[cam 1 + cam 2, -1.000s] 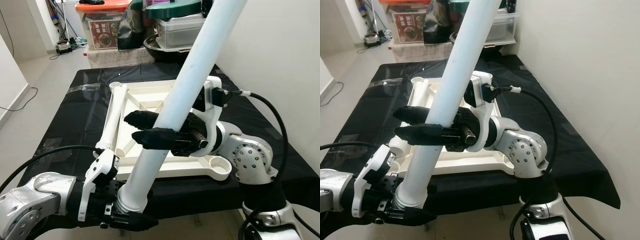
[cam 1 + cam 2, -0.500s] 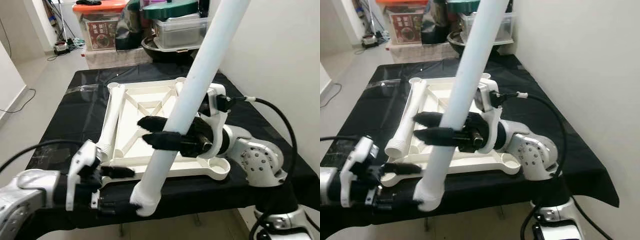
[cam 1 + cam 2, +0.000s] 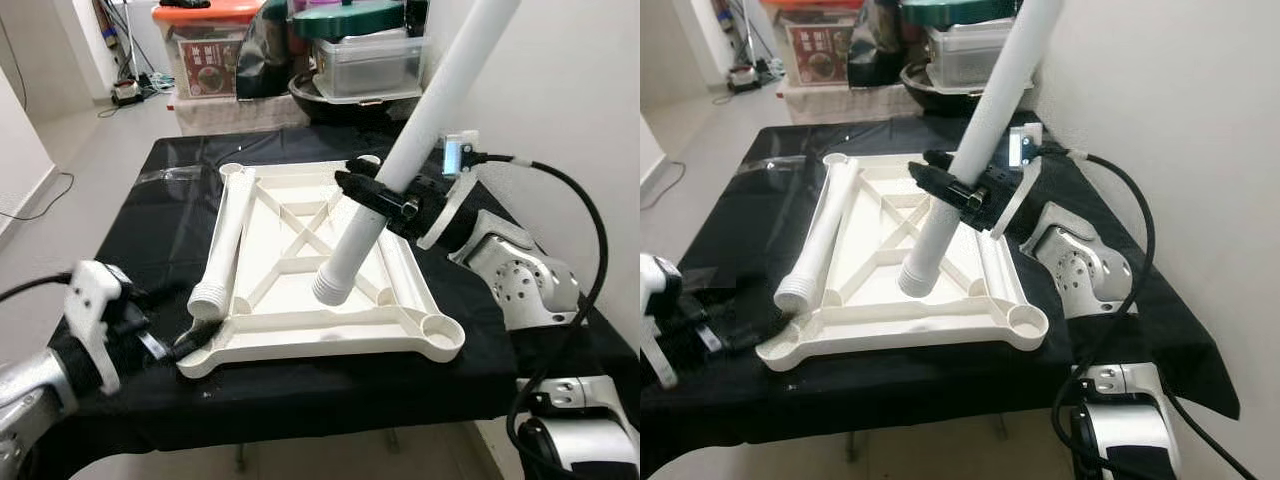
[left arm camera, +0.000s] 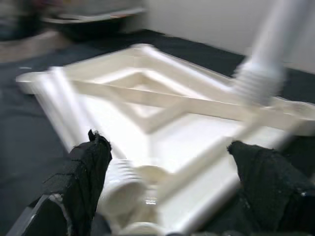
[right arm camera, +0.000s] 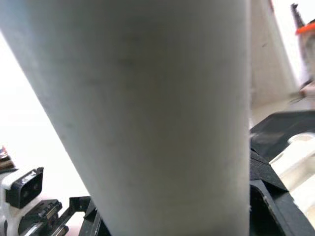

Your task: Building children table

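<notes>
Your left gripper sits jaws spread at the near-left corner of the upturned tabletop. One leg lies along its left rail. Your right gripper pinches the second leg, tilted, threaded end over the frame's middle.

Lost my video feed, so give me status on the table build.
Right gripper shut on white leg, threaded end over tabletop. Left gripper open at near-left corner. Second leg lies along left edge.
</notes>
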Controlling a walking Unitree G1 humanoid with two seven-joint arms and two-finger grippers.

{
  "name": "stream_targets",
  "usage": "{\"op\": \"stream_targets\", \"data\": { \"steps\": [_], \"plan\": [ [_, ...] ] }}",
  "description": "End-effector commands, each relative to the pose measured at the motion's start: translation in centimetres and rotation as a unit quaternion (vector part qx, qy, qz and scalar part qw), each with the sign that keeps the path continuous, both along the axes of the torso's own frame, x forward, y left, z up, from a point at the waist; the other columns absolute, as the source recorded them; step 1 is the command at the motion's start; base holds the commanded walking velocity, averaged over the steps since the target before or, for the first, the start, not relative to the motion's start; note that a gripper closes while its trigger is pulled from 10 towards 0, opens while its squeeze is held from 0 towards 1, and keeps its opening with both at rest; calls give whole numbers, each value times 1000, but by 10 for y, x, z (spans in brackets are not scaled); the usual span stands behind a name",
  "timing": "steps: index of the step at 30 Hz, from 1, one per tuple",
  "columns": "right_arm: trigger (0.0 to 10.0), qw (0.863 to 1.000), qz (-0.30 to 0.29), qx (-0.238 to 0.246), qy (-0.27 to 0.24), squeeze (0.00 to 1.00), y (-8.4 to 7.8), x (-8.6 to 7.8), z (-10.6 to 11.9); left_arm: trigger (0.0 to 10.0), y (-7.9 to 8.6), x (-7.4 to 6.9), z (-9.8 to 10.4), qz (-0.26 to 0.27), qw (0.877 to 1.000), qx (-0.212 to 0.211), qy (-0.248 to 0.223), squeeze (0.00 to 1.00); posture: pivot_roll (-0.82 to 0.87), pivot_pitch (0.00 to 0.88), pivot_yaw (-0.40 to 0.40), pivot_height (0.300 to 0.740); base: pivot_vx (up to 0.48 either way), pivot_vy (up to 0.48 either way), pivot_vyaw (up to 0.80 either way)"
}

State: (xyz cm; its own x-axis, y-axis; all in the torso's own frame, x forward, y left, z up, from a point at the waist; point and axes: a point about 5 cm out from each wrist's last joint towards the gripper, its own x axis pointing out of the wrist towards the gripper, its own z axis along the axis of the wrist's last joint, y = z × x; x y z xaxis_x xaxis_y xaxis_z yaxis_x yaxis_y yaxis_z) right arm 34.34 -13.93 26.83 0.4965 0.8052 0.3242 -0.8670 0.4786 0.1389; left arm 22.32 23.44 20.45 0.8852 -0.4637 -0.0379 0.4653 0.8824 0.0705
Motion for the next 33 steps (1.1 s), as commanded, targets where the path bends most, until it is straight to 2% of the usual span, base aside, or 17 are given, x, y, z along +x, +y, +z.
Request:
{"op": "stream_targets", "data": {
  "steps": [1, 4, 5, 7, 8, 10, 15, 19, 24, 28, 30, 31, 33],
  "plan": [
    [0, 1000, -23, 10, -12, 0, 3, 5, 6, 10000, 5, 6, -8, 59, 998, 9, -2, 0, 51, 0, -43, 740, 0, 0, 0],
    [0, 999, -28, 18, -7, 0, 7, 7, 7, 10000, -2, 8, -11, 66, 998, 8, -11, 0, 47, 0, -40, 740, 0, 0, 0],
    [0, 999, -27, 24, -8, 0, 11, 8, 7, 10000, -11, 8, -13, 61, 998, 0, -16, 0, 47, 0, -40, 740, 0, 0, 0],
    [0, 999, -27, 24, -8, 0, 11, 8, 7, 10000, -11, 8, -13, 61, 998, 0, -16, 0, 47, 0, -40, 740, 0, 0, 0],
    [0, 999, -22, 28, -10, 0, 15, 8, 8, 10000, -19, 7, -14, 47, 999, -2, -20, 0, 49, 0, -39, 740, 0, 0, 0],
    [0, 999, -19, 29, -11, 0, 18, 8, 7, 10000, -24, 6, -14, 34, 999, -6, -21, 0, 48, 0, -37, 740, 0, 0, 0],
    [0, 999, -19, 29, -11, 0, 19, 8, 6, 10000, -26, 5, -15, 29, 999, -8, -21, 0, 48, 0, -33, 740, 0, 0, 0],
    [0, 999, -26, 31, -3, 0, 19, 8, 1, 10000, -22, 12, -15, 59, 998, -26, -28, 0, 41, 0, -25, 740, 0, 0, 0],
    [0, 999, -33, 29, -1, 0, 19, 8, -1, 10000, -21, 13, -16, 68, 997, -28, -29, 0, 41, 0, -25, 740, 0, 0, 0],
    [0, 998, -64, -11, -7, 0, 11, 11, -9, 10000, -15, 17, -18, 116, 992, -21, -41, 0, 40, 0, -30, 740, 0, 0, 0],
    [0, 998, -64, -11, -7, 0, 11, 11, -9, 10000, -15, 17, -18, 116, 992, -21, -41, 0, 40, 0, -30, 740, 0, 0, 0],
    [8627, 996, -83, -27, -3, 0, 8, 13, -11, 10000, -15, 18, -17, 127, 990, -46, -48, 0, 34, 0, -27, 740, 0, 0, 0],
    [8627, 996, -83, -27, -3, 0, 8, 13, -11, 10000, -15, 18, -17, 127, 990, -46, -48, 0, 34, 0, -27, 740, 0, 0, 0]
  ]
}}
